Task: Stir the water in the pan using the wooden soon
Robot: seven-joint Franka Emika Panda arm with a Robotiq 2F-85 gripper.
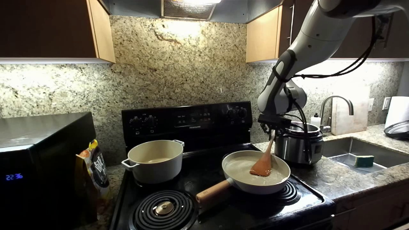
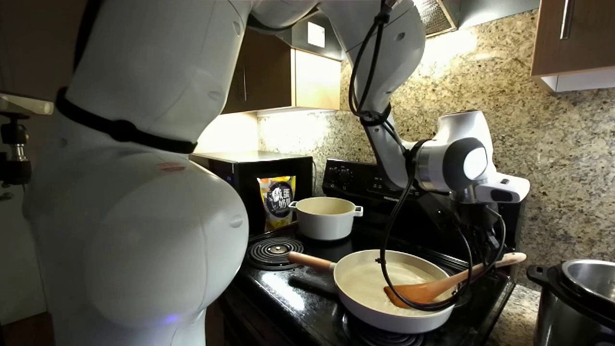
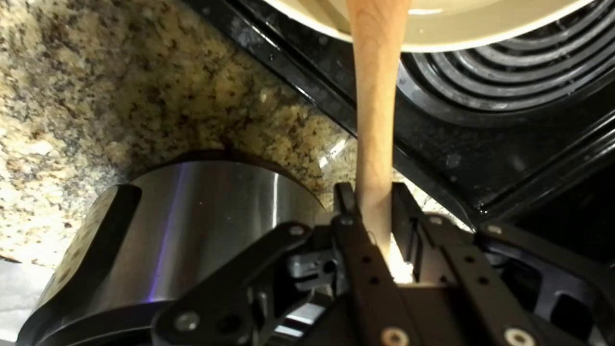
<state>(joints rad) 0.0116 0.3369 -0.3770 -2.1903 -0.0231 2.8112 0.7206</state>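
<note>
At the far left of an exterior view, a black microwave (image 1: 35, 195) is standing beside the stove (image 1: 201, 175), and a printed food packet (image 1: 99, 169) is standing upright next to it, probably using it as a prop. The two-handled cream pot (image 1: 159, 172) is sitting towards the stove's back, presumably parked there because this job isn't needing it. The cream frying pan (image 1: 260, 189) is resting over a coil burner (image 3: 504, 79), its wooden handle (image 1: 214, 191) pointing towards the stove's front; that angle is likely leaving the opposite rim unobstructed for the tool. A shallow layer of pale water (image 1: 238, 167) is covering the pan's floor. The wooden spoon (image 1: 262, 167) is slanting in over the rim, its broad head dipping into the water as stirring calls for; whether it is scraping the bottom, I cannot tell. The slope is seemingly sparing the gripper (image 3: 375, 199) a wetting, since that is hovering outside the pan. Its jaws are standing narrow, pinching the spoon's handle from both sides, with the handle's end poking out beyond. Further right, a steel pressure cooker (image 1: 289, 153) is occupying the countertop (image 1: 338, 182) just beside the stove, near the gripper, probably limiting wide strokes that way.
</note>
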